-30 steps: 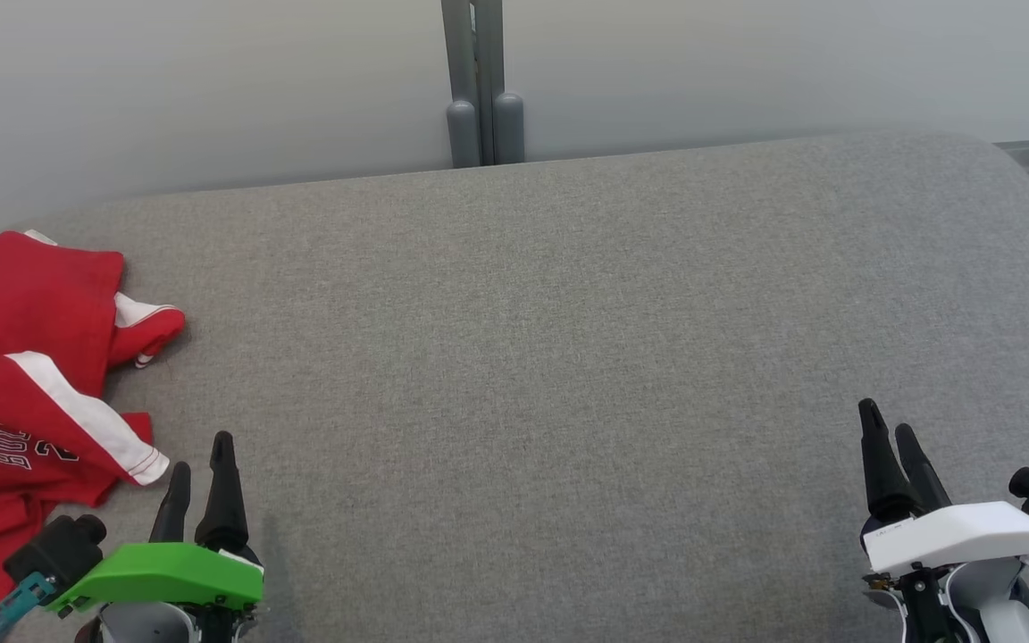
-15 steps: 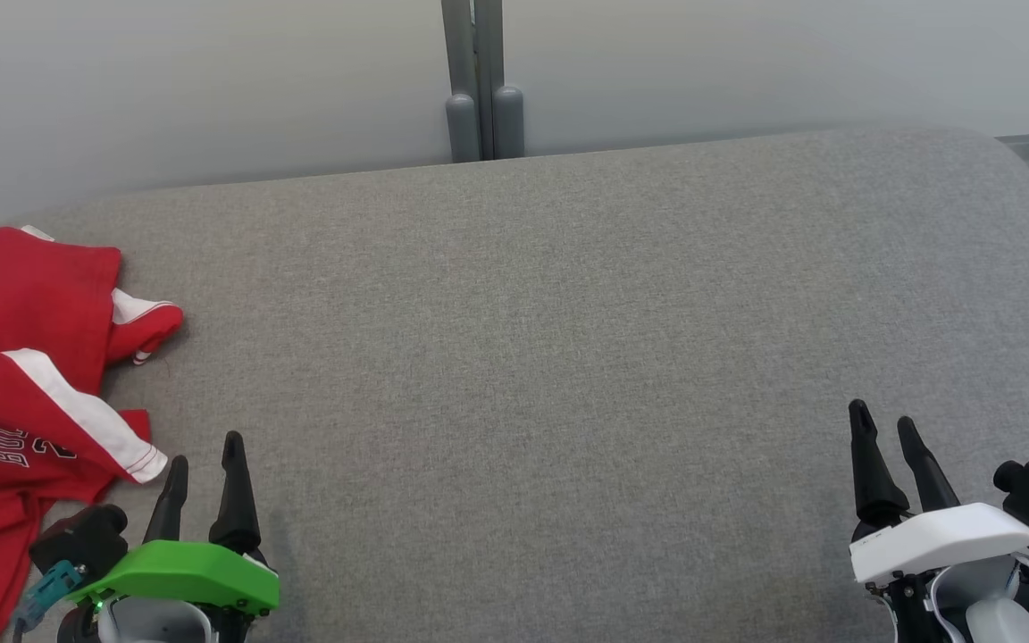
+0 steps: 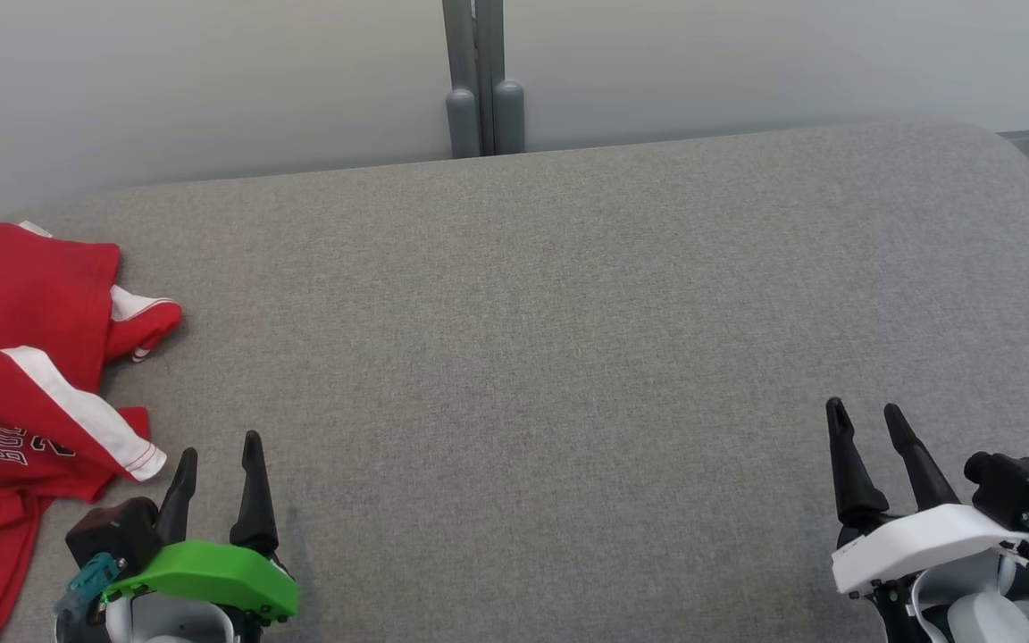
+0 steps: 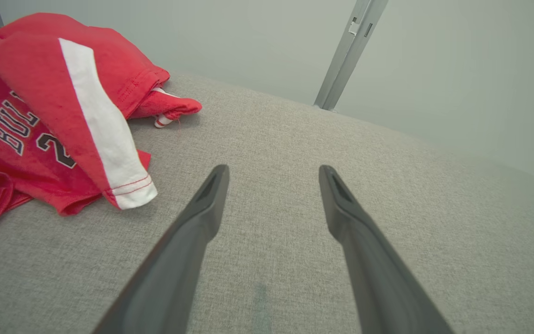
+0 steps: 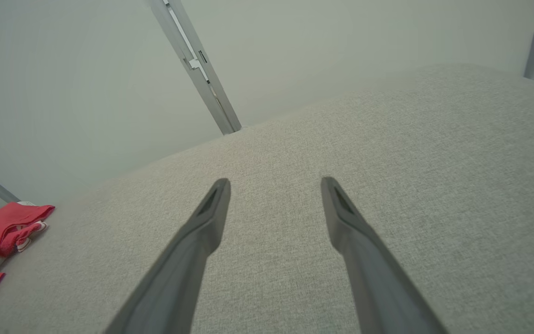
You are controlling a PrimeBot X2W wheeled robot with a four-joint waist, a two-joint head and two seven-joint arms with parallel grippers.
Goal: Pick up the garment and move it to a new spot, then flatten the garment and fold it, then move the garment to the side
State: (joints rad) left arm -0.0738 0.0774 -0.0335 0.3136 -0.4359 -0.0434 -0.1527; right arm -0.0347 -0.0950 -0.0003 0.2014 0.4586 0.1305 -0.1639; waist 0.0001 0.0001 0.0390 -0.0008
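The red garment [image 3: 23, 357] with white trim lies crumpled at the left edge of the grey fabric tabletop [image 3: 523, 339]. It is just left of the left pincer [image 3: 220, 446], whose fingers are spread with nothing between them. The right pincer [image 3: 863, 407] sits at the near right, well apart from the garment, its fingers likewise spread and empty.

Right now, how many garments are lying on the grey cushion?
1. The red garment lies crumpled at the left end of the grey cushion, left of the left gripper and apart from it. It runs past the picture's edge, so more may be hidden.
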